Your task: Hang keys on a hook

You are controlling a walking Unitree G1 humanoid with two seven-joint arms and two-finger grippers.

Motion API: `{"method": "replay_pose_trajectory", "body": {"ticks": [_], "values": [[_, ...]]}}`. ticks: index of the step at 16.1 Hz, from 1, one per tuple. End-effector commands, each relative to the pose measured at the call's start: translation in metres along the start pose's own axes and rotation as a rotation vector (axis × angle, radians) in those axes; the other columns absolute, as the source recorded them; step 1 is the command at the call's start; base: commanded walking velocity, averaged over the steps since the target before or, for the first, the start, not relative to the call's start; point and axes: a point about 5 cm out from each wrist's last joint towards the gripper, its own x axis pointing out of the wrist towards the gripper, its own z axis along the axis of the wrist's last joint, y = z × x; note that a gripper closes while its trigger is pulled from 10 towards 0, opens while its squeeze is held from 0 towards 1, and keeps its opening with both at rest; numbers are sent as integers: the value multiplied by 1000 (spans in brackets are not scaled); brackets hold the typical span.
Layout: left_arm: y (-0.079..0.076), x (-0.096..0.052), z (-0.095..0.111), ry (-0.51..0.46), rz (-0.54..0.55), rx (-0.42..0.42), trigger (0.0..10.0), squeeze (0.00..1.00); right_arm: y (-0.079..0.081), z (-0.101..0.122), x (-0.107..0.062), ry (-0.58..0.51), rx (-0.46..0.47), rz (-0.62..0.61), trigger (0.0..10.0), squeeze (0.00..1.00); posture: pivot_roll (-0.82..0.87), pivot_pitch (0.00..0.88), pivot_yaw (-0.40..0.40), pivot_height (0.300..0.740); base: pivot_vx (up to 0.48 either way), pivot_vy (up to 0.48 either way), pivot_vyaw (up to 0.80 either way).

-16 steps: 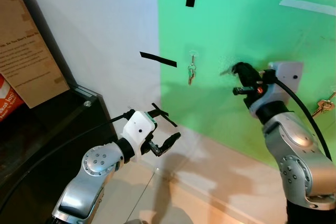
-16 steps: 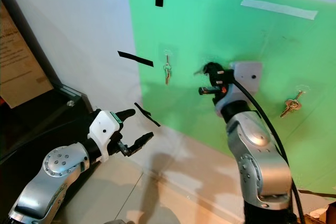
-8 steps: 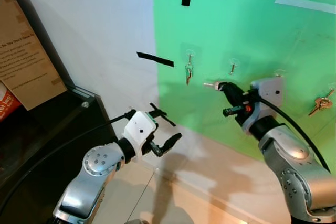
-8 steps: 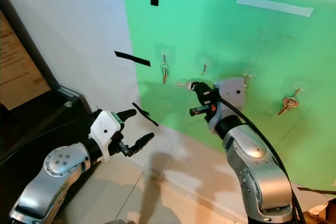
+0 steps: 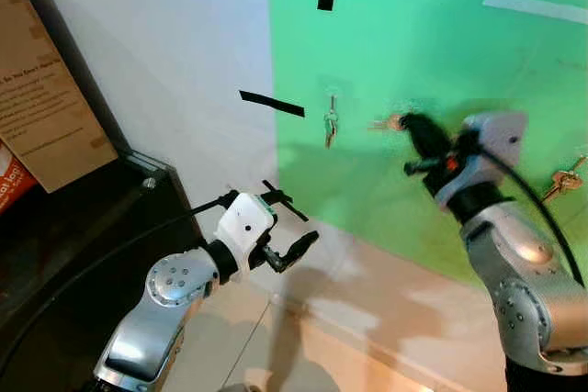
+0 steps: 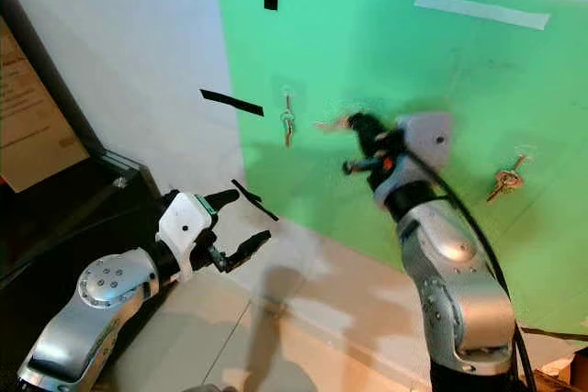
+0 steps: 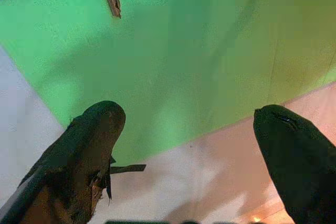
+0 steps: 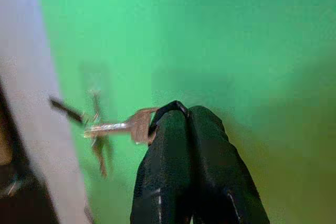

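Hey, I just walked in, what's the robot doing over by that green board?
The robot is trying to hang a key on the green board. Its right gripper is shut on a brass key, raised against the board beside a set of keys already hanging on a hook. Another bunch of keys hangs further to the right. The left gripper hovers open in front of the wall by the board's lower left corner, holding nothing. The held key isn't hooked yet.

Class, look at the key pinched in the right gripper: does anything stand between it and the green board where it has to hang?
Nothing visible does. The right gripper holds the key close to the green board, with only open air between them. The target hook itself cannot be made out through the blur.
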Motion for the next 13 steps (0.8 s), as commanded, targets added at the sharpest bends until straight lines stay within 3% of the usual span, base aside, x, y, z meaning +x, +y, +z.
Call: {"method": "replay_pose_trajectory", "body": {"ticks": [1,4,10,13], "values": [[1,1,3,-8,-4,5,10000,110,-1,6,0,-37,16,-12,10000,0,-69,0,49,740,0,0,0],[2,1,4,-9,-5,6,10000,110,-2,5,2,-32,25,-18,10000,0,-69,0,50,740,0,0,0],[1,1,4,-9,-7,5,10000,106,12,-10,-3,63,1,86,10000,0,-70,0,51,740,0,0,0],[1,1,3,-8,-7,5,10000,110,3,-18,-3,104,-43,14,10000,0,-69,0,50,740,0,0,0]]}}
